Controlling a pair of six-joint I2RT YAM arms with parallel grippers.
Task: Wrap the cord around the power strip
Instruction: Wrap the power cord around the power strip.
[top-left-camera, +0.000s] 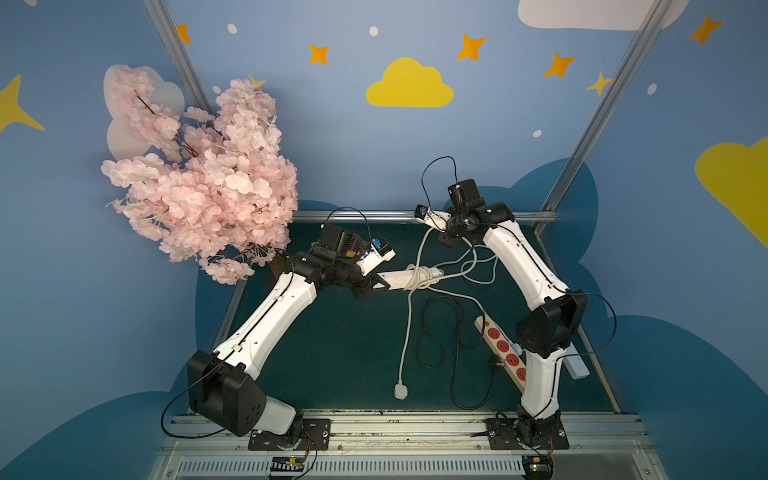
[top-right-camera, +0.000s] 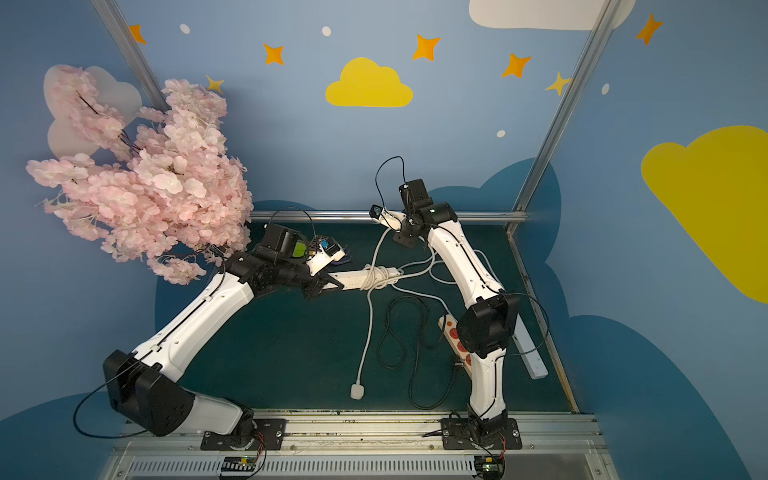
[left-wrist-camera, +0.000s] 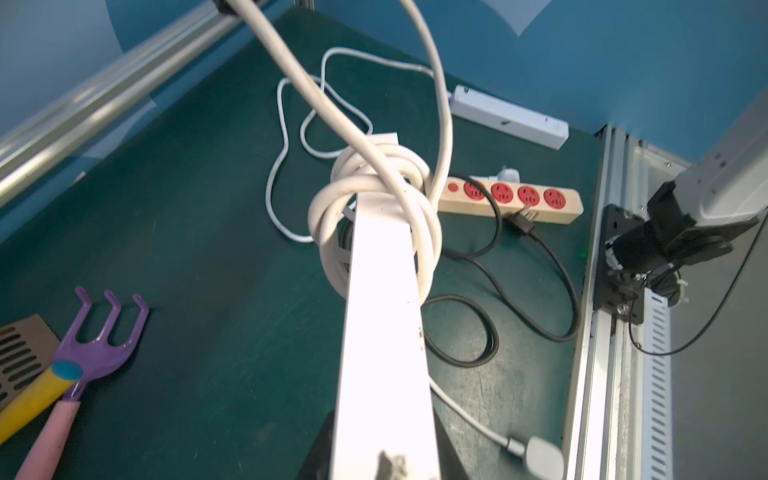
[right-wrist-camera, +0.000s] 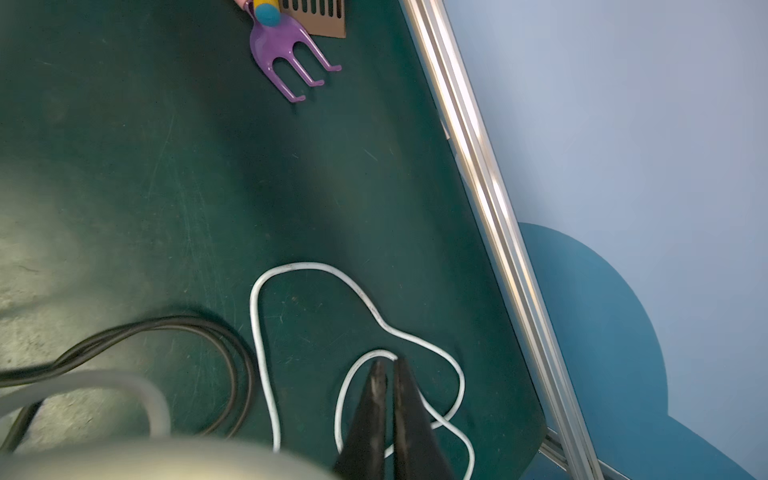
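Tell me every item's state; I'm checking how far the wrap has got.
Left gripper: shut on power strip.
Right gripper: shut on cord, raised.
Power strip: held up, cord coiled round it near the far end.
Cord: partly wrapped; plug loose on the mat.
Red strip: flat, sockets look empty.
Black cord: loose loops.
Pale strip: flat at mat's edge.
Rake: lying flat.

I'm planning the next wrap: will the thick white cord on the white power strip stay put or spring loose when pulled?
Probably springy: the thick white cord sits in loose round loops on the white power strip, so it may unwind if slackened. Likely floppy over length: its tail droops to the white plug.
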